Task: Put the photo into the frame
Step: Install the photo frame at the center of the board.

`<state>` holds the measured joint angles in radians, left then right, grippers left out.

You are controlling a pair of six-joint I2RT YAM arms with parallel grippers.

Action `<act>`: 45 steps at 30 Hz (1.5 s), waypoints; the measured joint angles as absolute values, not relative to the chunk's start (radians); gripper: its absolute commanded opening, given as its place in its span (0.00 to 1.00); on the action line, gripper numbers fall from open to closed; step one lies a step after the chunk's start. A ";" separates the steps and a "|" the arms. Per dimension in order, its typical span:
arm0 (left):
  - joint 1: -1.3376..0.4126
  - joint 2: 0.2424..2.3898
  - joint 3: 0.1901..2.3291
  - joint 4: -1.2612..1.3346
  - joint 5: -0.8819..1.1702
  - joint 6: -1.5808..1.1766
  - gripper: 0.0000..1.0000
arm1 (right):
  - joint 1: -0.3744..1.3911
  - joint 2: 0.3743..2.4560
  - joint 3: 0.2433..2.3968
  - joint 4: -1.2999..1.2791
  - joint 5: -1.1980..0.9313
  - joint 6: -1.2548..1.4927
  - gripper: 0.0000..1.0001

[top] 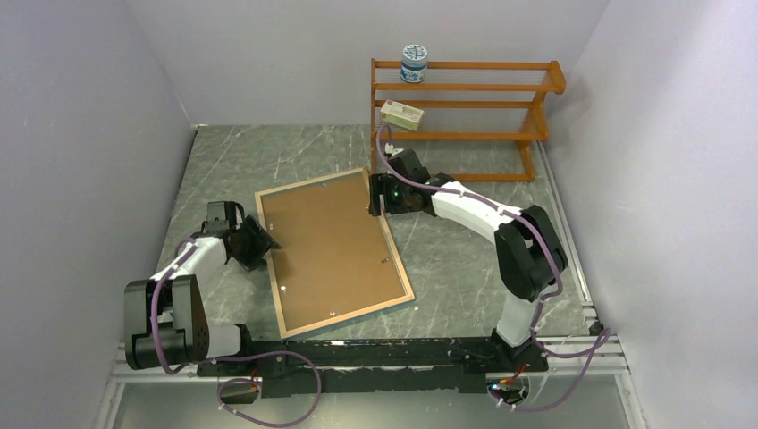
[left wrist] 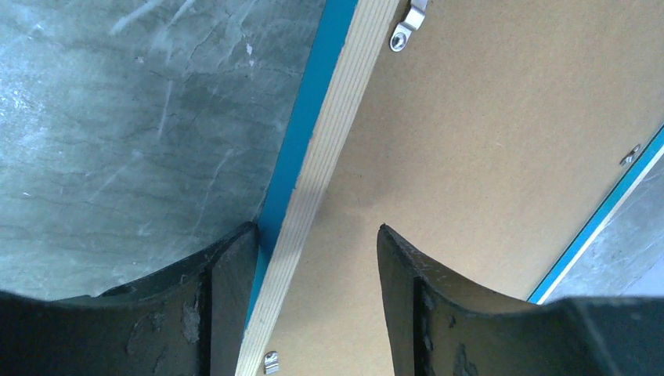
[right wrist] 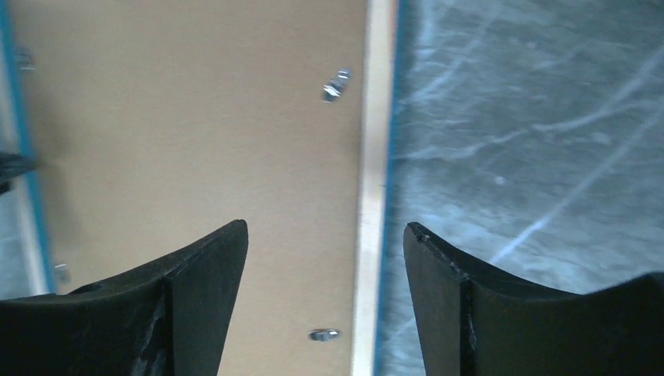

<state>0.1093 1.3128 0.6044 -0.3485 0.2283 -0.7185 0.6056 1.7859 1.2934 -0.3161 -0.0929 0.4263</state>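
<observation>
Marble tabletop point(top: 465, 268): frame point(top: 349, 317) face-down, backing board point(top: 331, 250) fitted.
My left gripper point(left wrist: 317, 235) and right gripper point(right wrist: 325, 227) straddle opposite rims, spread, probably steadying it.

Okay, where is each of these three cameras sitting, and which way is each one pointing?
Top external: above and behind the arm bases, looking down on the table, rack and frame; both arms show, left gripper and right gripper at opposite frame edges.
Left wrist: looks down between its open fingers onto the frame's rim and board.
Right wrist: likewise, fingers astride the opposite rim.
Shared: both wrist views show the board and blue-edged rim.
</observation>
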 measured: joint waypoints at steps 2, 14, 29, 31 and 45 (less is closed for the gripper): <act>0.109 1.309 0.602 -0.348 0.226 -0.719 0.61 | 0.607 1.805 1.299 -0.348 -0.036 0.403 0.81; 0.109 1.292 0.573 -0.327 0.231 -0.720 0.63 | 0.657 2.062 1.545 -0.475 0.149 0.370 0.90; 0.109 1.292 0.570 -0.321 0.231 -0.720 0.62 | 0.671 2.242 1.787 -0.589 0.234 0.318 0.68; 0.109 1.293 0.570 -0.321 0.231 -0.719 0.62 | 0.671 2.242 1.788 -0.595 0.235 0.315 0.63; 0.109 1.293 0.570 -0.322 0.231 -0.718 0.60 | 0.668 2.242 1.788 -0.598 0.261 0.293 0.40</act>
<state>0.1089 1.2930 0.5705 -0.3218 0.2306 -0.7181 0.6682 2.2421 1.7882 -0.5980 0.2607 0.2928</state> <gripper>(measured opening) 0.612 0.433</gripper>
